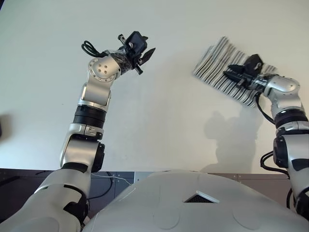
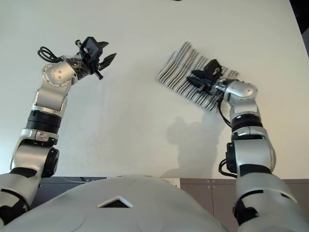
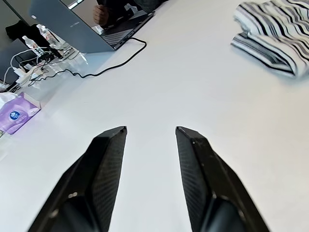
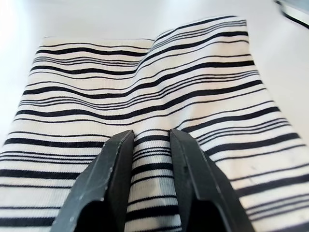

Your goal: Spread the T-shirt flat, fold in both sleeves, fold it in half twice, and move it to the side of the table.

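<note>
- Since the T-shirt (image 1: 215,60) lies as a small striped stack of layers on the far right of the table (image 1: 159,125), the spreading and folding look done. I judge that only the move to the side is in hand.
- The right gripper (image 4: 150,133) rests on the near right part of that stack. Its two fingers are drawn close together, with a narrow ridge of cloth pinched between them. A grip on the top of the bundle like this would suit dragging it along the table rather than lifting it.
- Whether the pinch catches every layer or just the upper ones cannot be told. If just the upper ones, a pull could slide them off the lower layers and undo the fold.
- The left gripper (image 3: 150,129) hangs above bare table on the far left, well apart from the shirt. Its fingers are partly open and hold nothing. It looks parked out of the way so that the right arm can work alone.
- The stack sits skewed to the table's edges, and a soft wave runs across its top layer. Cloth this limp will follow the pinch loosely, so a slow, low pull seems the safest way to move it.
- Farther along the table beyond the left gripper are a laptop (image 3: 67,24), a black cable (image 3: 120,60) and a purple tissue pack (image 3: 14,113). All are well apart from the shirt, so they should not hinder the move.
</note>
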You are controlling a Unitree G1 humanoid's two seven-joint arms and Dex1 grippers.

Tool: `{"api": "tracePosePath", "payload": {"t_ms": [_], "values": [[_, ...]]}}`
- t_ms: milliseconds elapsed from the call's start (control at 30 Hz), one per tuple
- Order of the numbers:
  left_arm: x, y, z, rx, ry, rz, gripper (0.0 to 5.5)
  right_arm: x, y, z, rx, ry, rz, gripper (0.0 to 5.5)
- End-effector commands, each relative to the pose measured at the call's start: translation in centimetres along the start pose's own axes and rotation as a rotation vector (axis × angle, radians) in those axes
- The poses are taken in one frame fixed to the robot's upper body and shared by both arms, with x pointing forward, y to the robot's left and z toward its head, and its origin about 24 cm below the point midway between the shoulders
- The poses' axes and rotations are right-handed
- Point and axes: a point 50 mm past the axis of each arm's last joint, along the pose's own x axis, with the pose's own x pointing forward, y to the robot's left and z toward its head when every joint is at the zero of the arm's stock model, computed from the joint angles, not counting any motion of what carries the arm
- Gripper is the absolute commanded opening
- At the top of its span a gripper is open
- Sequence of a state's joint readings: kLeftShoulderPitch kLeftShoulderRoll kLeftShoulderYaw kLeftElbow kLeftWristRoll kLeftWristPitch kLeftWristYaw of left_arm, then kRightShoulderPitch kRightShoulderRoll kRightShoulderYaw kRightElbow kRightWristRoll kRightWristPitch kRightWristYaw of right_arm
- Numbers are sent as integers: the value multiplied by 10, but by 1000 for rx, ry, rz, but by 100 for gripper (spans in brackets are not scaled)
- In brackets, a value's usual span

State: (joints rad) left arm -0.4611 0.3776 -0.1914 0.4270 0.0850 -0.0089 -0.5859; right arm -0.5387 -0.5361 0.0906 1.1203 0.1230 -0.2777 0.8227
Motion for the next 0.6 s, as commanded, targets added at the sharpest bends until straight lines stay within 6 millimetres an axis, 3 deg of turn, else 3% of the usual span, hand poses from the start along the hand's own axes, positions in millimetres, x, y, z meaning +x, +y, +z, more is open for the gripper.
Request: {"api": "tracePosePath", "payload": {"t_ms": [33,133,267,367,433,500,600], "values": [[1,-3,3,-27,-29,23,187,-87,-31,-91,304,329,-572,133],[-4,-9,2,-75,-45,54,187,-96,-40,-89,312,311,-705,133],[-6,-18,6,-124,-74,81,187,-78,-46,-65,263,190,-695,133],[-10,-16,11,-156,-119,166,187,-72,-60,-35,121,74,-763,133],[-17,-10,18,-214,-191,291,187,-63,-65,3,30,-148,-803,133],[-26,-9,22,-257,-240,399,187,-49,-52,43,-45,-416,-793,133],[-35,-21,27,-322,-297,498,187,-21,2,84,47,-685,-697,133]]}}
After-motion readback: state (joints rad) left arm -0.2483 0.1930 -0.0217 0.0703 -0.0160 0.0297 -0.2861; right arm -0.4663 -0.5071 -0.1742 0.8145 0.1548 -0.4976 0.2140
